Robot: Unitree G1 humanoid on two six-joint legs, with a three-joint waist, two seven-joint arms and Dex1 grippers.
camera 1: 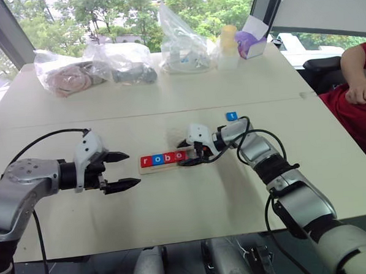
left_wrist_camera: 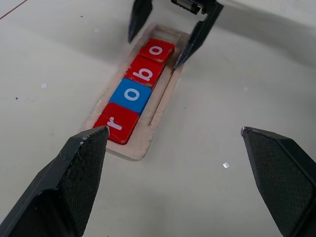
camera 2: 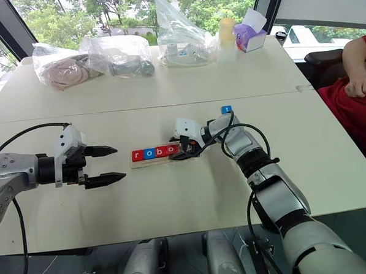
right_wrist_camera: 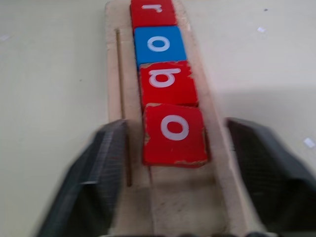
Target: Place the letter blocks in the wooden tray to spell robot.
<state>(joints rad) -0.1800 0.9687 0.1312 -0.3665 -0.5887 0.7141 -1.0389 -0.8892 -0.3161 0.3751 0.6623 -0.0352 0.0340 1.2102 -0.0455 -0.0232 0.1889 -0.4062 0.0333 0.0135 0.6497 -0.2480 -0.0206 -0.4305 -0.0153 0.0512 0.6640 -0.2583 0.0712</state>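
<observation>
Your left gripper [camera 1: 131, 170] is hovering with fingers spread, empty, just left of the wooden tray [camera 1: 149, 169]. Ahead of them r, o, b, o [left_wrist_camera: 156, 50] are sitting in place, your right gripper [camera 1: 192, 154] straddling the last with fingers apart. The blue t block [camera 1: 231, 116] is waiting on the tabletop beyond the right fingers.

1. White table [camera 1: 174, 199], its top crossed by a seam running side to side.
2. Wooden tray [camera 1: 149, 169] lying flat near the table's middle.
3. Blue letter block [camera 1: 231, 116] lying alone on the tabletop, beyond the tray.
4. Three clear plastic bags [camera 1: 124, 61] along the far edge.
5. Pale bottle [camera 1: 228, 45] and purple-and-white box [camera 1: 251, 41] at the far right corner.
</observation>
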